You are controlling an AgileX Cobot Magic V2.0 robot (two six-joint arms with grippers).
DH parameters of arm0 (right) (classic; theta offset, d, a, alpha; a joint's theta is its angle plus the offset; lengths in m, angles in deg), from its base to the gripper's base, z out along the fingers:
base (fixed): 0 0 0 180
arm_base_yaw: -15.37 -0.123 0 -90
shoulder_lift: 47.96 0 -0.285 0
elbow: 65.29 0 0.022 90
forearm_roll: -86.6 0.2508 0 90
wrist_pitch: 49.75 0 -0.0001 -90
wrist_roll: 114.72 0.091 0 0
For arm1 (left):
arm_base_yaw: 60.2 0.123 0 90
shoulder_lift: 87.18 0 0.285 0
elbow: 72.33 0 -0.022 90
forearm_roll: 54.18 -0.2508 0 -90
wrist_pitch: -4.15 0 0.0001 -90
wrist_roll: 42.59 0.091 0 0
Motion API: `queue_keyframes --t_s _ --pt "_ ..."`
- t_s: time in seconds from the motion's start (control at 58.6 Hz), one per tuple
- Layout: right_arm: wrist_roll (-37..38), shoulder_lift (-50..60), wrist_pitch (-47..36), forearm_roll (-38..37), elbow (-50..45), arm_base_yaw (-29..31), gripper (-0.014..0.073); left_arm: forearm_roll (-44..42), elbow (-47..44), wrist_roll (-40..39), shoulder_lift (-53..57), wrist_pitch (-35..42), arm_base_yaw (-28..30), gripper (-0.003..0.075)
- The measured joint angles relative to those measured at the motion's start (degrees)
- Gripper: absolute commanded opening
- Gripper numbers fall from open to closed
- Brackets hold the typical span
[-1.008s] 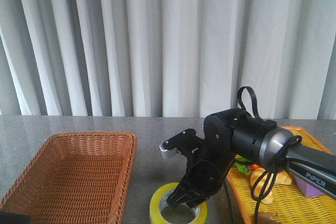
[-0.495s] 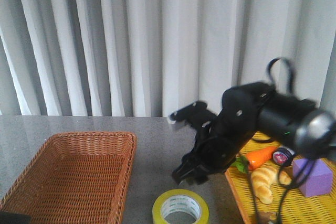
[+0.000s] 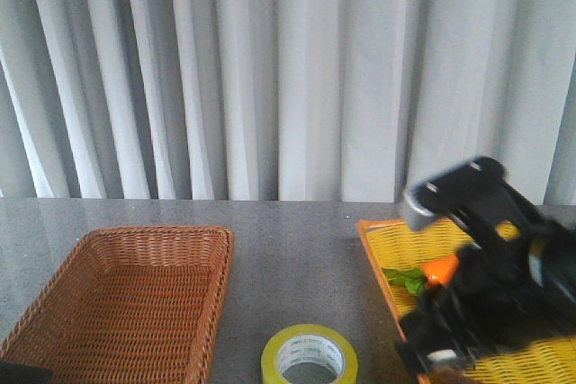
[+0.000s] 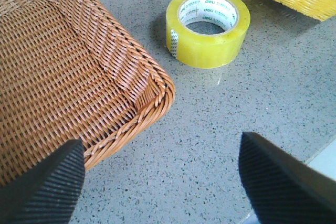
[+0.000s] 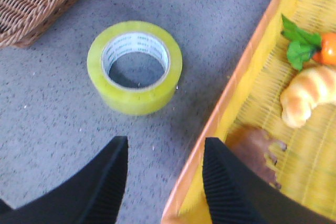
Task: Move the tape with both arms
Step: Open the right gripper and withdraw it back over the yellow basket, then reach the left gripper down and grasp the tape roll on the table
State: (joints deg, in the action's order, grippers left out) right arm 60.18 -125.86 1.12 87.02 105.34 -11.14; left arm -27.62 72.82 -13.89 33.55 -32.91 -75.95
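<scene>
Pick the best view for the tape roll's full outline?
Right wrist view: the tape shows whole, from above, core open, beyond the fingertips. The left wrist view also shows it whole, but at more of a slant. The front view cuts off its lower edge.

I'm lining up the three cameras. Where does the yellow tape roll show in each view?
Front view: the tape sits at the bottom centre.
Left wrist view: upper middle, past the brown basket's corner.
Right wrist view: left of centre, beside the yellow tray.
Shared landmark: the brown basket, in all three.
</scene>
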Motion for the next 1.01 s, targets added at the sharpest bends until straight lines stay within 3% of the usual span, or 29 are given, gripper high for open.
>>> queue_keyframes --t_s 0.188,0.359,0.82,1.008 --pt "1.6 11.9 -4.5 0.0 -13.5 0.0 0.0326 0.2 0.0 0.0 -0.5 2.8 0.0 0.0586" --pt "1.6 19.3 -4.8 0.0 -20.3 0.0 0.0326 0.4 2.4 0.2 -5.4 3.9 -0.9 0.0586" --pt "1.6 24.3 -3.5 0.0 -22.3 0.0 0.0326 -3.8 24.5 -0.1 -31.7 4.0 -12.0 0.0554" --pt "1.6 24.3 -3.3 0.1 -22.3 0.0 0.0326 -11.6 37.5 -5.7 -44.1 -2.9 -14.6 0.0540"
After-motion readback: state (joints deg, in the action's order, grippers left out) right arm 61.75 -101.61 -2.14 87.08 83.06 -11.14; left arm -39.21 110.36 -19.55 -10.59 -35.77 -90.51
